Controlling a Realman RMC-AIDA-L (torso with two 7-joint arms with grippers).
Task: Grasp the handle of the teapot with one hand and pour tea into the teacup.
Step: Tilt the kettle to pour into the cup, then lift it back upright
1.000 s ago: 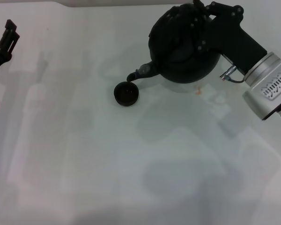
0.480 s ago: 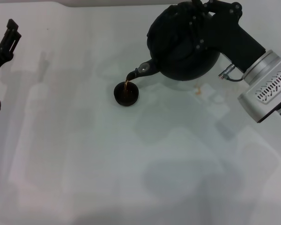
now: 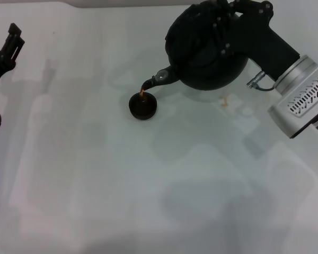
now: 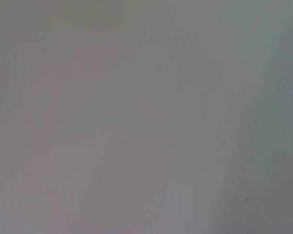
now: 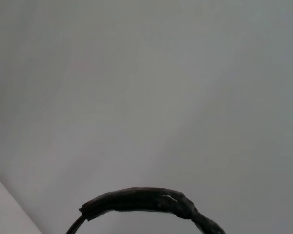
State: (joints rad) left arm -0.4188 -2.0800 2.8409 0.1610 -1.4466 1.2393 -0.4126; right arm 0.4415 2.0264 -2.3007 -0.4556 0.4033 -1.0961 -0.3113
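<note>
Right gripper (image 3: 234, 11): matte black, blocky, small pale screws. Behind it a silver ring, a white slotted wrist housing (image 3: 306, 95), a looped grey cable (image 3: 258, 83). Left gripper (image 3: 9, 39): black, thin wire.

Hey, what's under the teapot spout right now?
The teacup sits under the teapot spout, brown tea streaming in. The fill level can't be made out.

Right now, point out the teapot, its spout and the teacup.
teapot (image 3: 206, 58), head view, on its round black belly.
spout (image 3: 160, 80), head view, on the curved neck near the tip.
teacup (image 3: 143, 106), head view, on the cup's dark bowl.
</note>
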